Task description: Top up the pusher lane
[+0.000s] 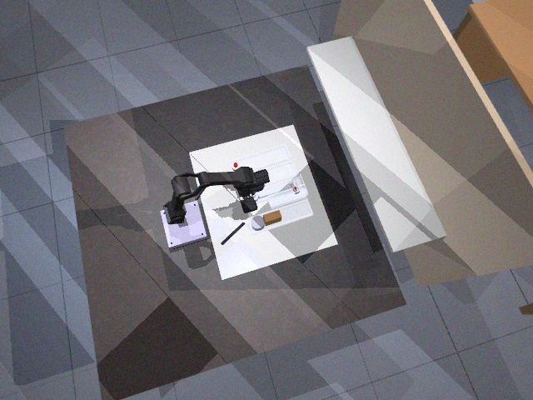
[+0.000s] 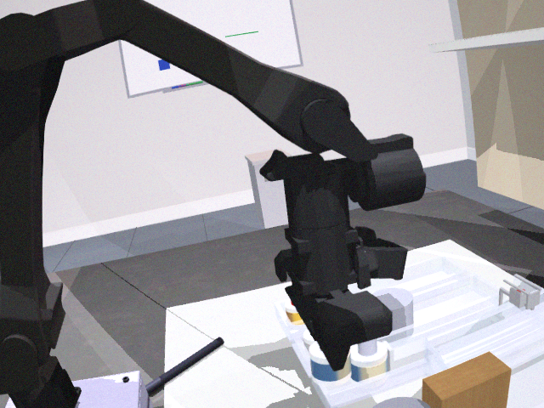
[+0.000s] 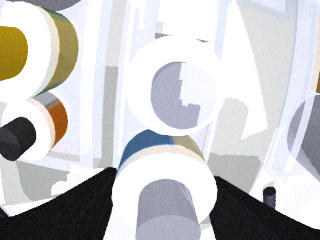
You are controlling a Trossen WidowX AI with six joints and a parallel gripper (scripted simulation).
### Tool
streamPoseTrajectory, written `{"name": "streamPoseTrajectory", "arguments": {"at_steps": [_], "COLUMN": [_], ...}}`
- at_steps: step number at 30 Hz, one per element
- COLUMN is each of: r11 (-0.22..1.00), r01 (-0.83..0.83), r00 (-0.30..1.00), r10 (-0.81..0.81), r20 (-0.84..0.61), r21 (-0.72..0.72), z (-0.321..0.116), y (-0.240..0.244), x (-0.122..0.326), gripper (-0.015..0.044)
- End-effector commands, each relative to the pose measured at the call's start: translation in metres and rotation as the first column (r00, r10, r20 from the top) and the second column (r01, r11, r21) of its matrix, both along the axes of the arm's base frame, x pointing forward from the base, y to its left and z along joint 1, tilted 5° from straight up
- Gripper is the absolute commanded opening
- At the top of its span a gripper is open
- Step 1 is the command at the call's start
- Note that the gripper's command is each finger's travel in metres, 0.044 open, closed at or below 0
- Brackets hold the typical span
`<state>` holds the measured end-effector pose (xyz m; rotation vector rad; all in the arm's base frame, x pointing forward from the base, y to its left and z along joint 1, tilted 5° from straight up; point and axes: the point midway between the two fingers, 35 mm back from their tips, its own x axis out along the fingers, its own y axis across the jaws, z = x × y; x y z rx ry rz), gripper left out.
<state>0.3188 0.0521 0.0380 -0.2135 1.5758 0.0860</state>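
My gripper [image 2: 334,358] [image 3: 163,182] is shut on a jar [image 2: 324,370] [image 3: 122,192] with a white lid, grey knob and blue-and-cream label. The jar is upright, low at the front end of the clear sprung lane. A matching jar [image 2: 369,360] [image 3: 137,92] stands in the lane directly behind it; the two appear to touch. Both look level with each other. The black fingers are at the held jar's left and right sides in the wrist view. The held jar's base and the front stop are hard to make out. The pusher plate is mostly hidden behind the lane jar.
A yellow-topped jar [image 3: 12,52] and a small black-knobbed jar [image 3: 57,120] stand left of the lane in the wrist view. On the other side are a wooden block [image 1: 271,217] [image 2: 465,379] and a grey round object [image 1: 257,222]. A black rod [image 1: 232,233] [image 2: 186,363] lies in front.
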Motion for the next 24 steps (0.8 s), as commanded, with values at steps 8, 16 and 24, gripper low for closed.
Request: {"name": "streamPoseTrajectory", "arguments": {"at_steps": [8, 16, 24], "r11": [1.000, 1.000, 1.000], "r01": [-0.003, -0.003, -0.003], "r00": [0.999, 0.999, 0.999], "r10": [0.003, 0.003, 0.003], "r20": [0.035, 0.036, 0.036], "r21": [0.006, 0.006, 0.006], "z": [0.0060, 0.0065, 0.0055], "y": [0.0028, 0.0032, 0.0031], "x": [0.0134, 0.0154, 0.0155], "gripper": [0.0000, 0.0000, 0.0000]}}
